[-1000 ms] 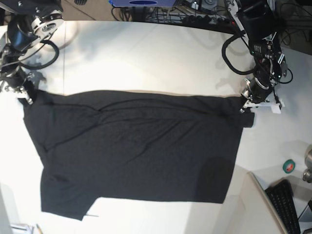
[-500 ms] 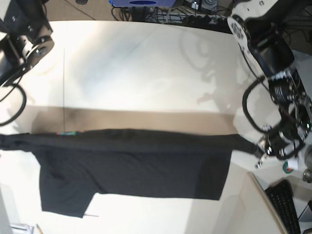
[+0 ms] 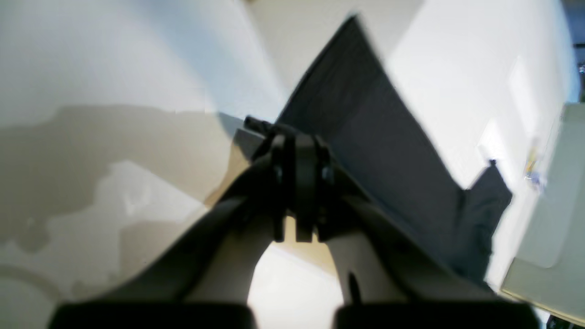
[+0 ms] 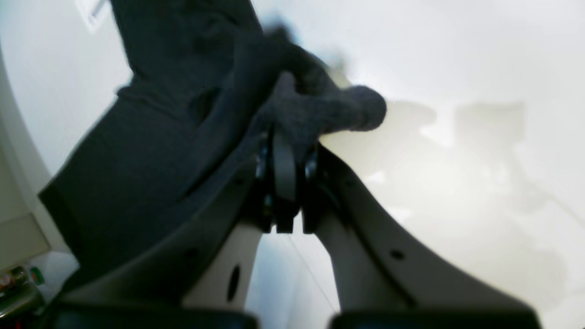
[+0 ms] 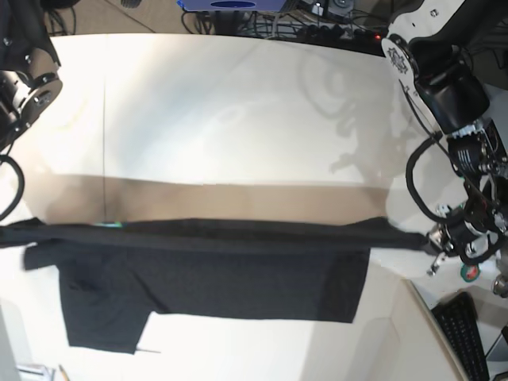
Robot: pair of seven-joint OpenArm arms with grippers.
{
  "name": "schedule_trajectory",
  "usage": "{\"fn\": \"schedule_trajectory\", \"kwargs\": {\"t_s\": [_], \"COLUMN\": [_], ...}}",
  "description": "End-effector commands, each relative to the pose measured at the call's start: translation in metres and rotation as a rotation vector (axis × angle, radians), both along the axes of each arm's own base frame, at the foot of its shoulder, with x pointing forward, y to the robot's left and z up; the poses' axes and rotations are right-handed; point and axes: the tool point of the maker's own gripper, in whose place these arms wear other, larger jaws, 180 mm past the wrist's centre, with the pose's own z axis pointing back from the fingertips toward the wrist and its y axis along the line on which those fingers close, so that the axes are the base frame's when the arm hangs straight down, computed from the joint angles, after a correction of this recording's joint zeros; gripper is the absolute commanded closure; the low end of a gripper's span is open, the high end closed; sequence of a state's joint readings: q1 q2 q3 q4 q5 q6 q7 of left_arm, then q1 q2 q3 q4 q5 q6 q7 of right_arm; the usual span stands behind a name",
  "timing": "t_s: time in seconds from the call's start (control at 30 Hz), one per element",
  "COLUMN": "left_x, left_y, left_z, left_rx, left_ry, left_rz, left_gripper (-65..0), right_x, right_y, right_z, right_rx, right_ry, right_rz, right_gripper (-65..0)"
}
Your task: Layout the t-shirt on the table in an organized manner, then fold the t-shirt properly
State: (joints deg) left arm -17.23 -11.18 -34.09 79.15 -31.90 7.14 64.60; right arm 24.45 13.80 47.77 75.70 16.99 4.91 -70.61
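Observation:
The black t-shirt (image 5: 214, 266) has its far edge lifted and pulled taut in a line across the table (image 5: 238, 103), while its lower part lies flat. My left gripper (image 5: 432, 244) is shut on the shirt's right end. In the left wrist view, that gripper (image 3: 297, 137) pinches a corner and the cloth (image 3: 374, 141) slopes away below. My right gripper (image 4: 285, 137) is shut on a bunched wad of the shirt (image 4: 151, 151). It lies past the base view's left edge, where the fabric runs out of frame.
A green tape roll (image 5: 471, 271), a black keyboard (image 5: 464, 333) and a metal object (image 5: 502, 286) sit at the table's right edge. Cables run along the back edge. A thin seam (image 5: 105, 119) crosses the tabletop at the left. A pale panel (image 3: 548, 205) lies beside the shirt.
The shirt lay flat with both grippers at its far corners. Both grippers have since lifted that far edge and carried it toward the front, so the visible flat part has shrunk.

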Motion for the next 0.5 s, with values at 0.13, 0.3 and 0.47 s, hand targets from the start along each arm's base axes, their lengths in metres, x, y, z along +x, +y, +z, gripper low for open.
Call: {"fn": "schedule_trajectory", "kwargs": {"t_s": [0.13, 0.3, 0.47], "left_x": [-0.005, 0.011, 0.038], "left_y": [0.013, 0.014, 0.014], "left_z": [0.011, 0.048, 0.092], "left_rx": [0.051, 0.090, 0.092], "left_ry": [-0.032, -0.128, -0.231], "left_rz": [0.013, 0.008, 0.011], "left_gripper": [0.0, 0.0, 0.0], "right_x": [-0.006, 0.007, 0.018], "right_y": [-0.019, -0.017, -0.021], "right_z": [0.015, 0.043, 0.074], "right_rx": [-0.076, -0.112, -0.156], "right_ry": [-0.033, -0.104, -0.180], "right_rz": [-0.025, -0.024, -0.031], "right_gripper": [0.0, 0.0, 0.0]}}
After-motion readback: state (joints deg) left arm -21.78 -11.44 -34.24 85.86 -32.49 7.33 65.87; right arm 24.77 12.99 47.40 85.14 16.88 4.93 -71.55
